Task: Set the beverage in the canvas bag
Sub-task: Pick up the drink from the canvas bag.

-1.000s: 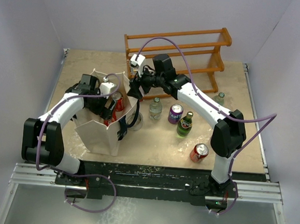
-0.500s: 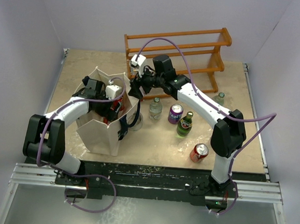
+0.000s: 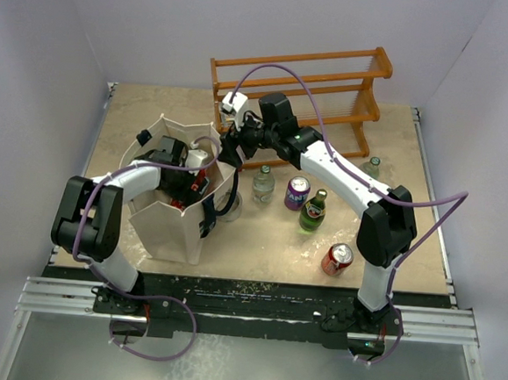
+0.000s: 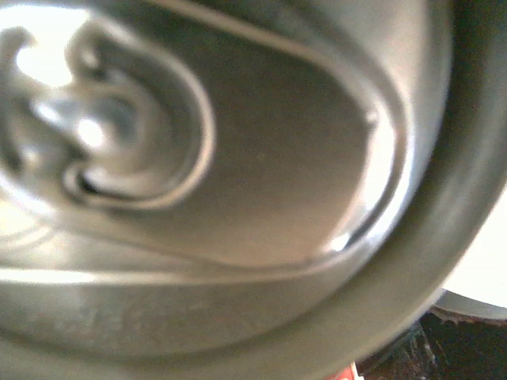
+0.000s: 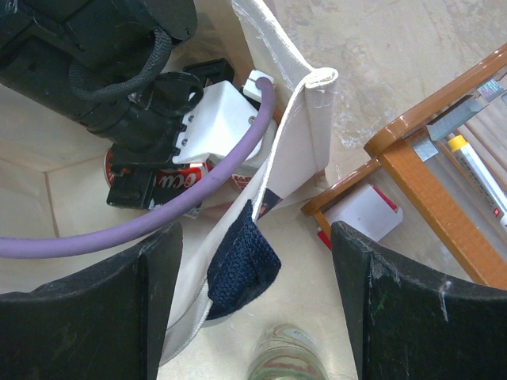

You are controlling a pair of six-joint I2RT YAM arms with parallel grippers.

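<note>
The cream canvas bag (image 3: 167, 227) stands open at the left of the table. My left gripper (image 3: 192, 169) reaches down inside it, right over a red cola can (image 3: 200, 183). In the left wrist view a silver can lid (image 4: 198, 158) fills the picture and hides the fingers. The right wrist view shows my left gripper's black body (image 5: 150, 170) on the red can (image 5: 170, 184), jaws spread wide. My right gripper (image 5: 255, 237) hangs open at the bag's right rim (image 5: 305, 134), with the navy strap (image 5: 238, 265) loose between its fingers.
An orange-brown wooden rack (image 3: 307, 80) stands behind the bag. Right of the bag are a clear glass bottle (image 3: 263, 184), a purple can (image 3: 297, 193), a green bottle (image 3: 314, 211), a red can (image 3: 337, 259) and a small bottle (image 3: 373, 167).
My left arm has swung its wrist rightward and lower, deeper into the bag. The right arm has stayed where it was.
</note>
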